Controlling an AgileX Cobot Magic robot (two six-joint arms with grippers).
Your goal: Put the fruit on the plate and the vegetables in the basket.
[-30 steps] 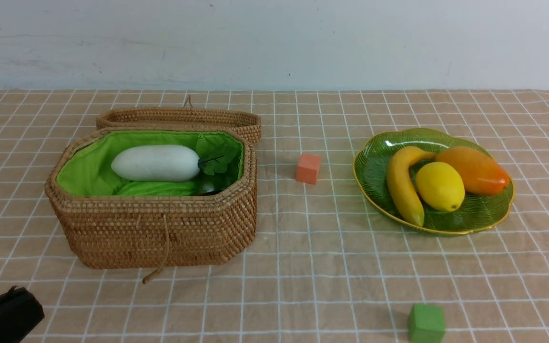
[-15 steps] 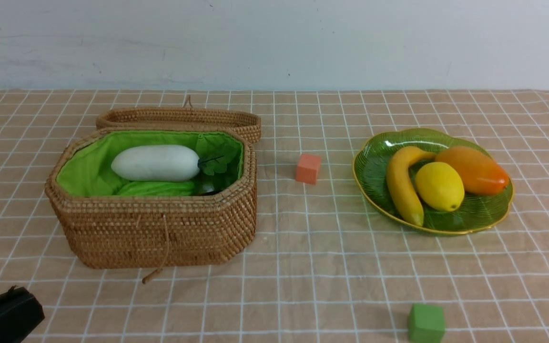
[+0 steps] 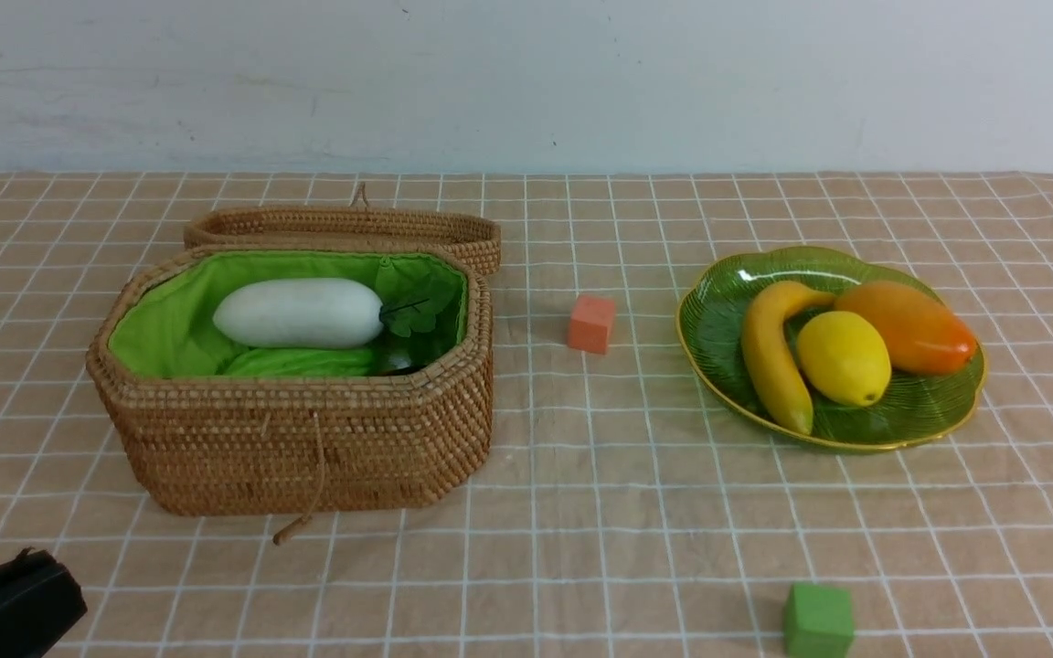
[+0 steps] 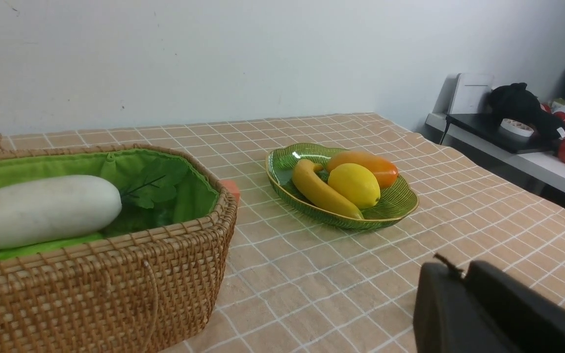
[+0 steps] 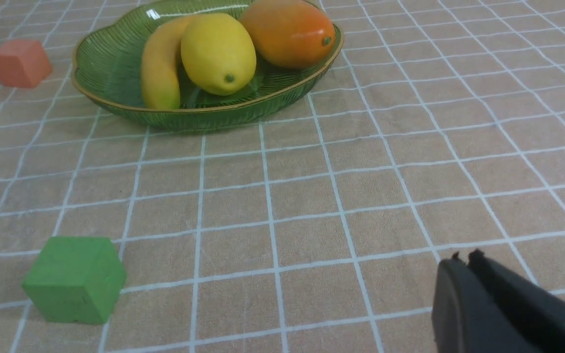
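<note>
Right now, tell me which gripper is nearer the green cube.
Right. The right gripper sits low over the cloth just beside the green cube, fingers shut and empty. The left gripper is far across the table, in front of the basket.

The right gripper is lower than a second ago and has turned. In the front view, the left gripper (image 3: 10, 603) sits in the same spot at the bottom left corner as before, its fingers pressed together and empty.
</note>
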